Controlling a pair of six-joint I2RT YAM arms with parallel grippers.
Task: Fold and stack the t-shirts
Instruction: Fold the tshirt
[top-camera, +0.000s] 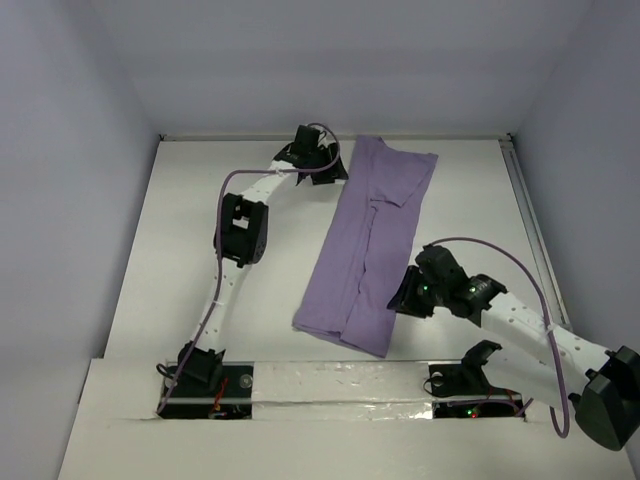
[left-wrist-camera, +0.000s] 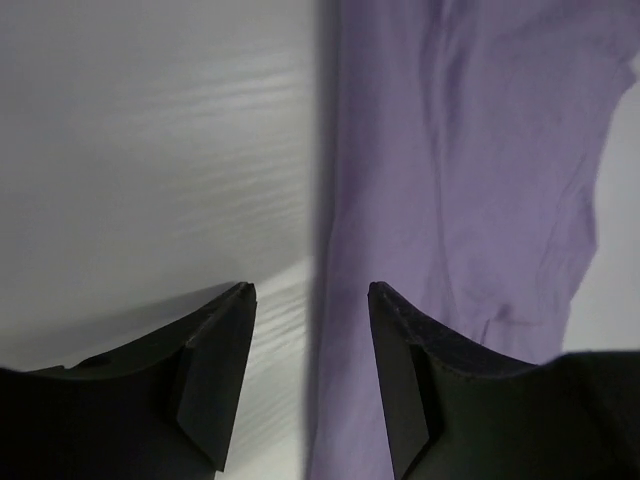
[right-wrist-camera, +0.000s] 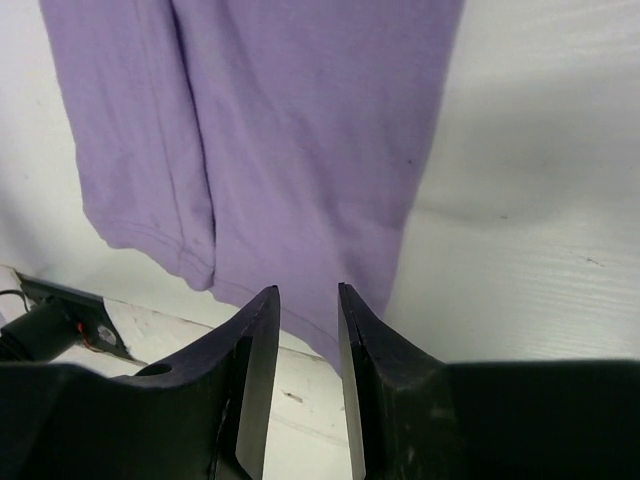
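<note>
Near end. The right gripper (right-wrist-camera: 308, 290) hovers over the near right corner of the t-shirt (top-camera: 375, 240). Its jaws are parted only narrowly, and I see nothing pinched between them.

The shirt is the 1 garment in view. It lies on the table (top-camera: 200, 250) as a long strip, doubled lengthwise, running on a slant from near centre to the far edge.

Step in hand, as I judge it: straightening the slanted strip by shifting its far end left. To do a crosswise fold well after that I would:
- widen the right jaws before descending;
- bite through all layers at the hem (right-wrist-camera: 150, 245), not the top 1 only;
- carry the near end up and over in an arc, low enough that the layers do not splay.

Far end. The left gripper (left-wrist-camera: 310, 288) has its jaws well apart and empty. 1 finger (left-wrist-camera: 400, 370) hangs over the shirt's left edge and the other over bare table, placed to grip that edge and pull the far end left.

Views compared:
- Only the top view gives the whole outline and its slant.
- Only the right wrist shows the stitched hem and the stepped layer edges (what tells me the layers are not flush).
- Only the left wrist shows the curved sleeve edge (left-wrist-camera: 600, 180) up close.
</note>
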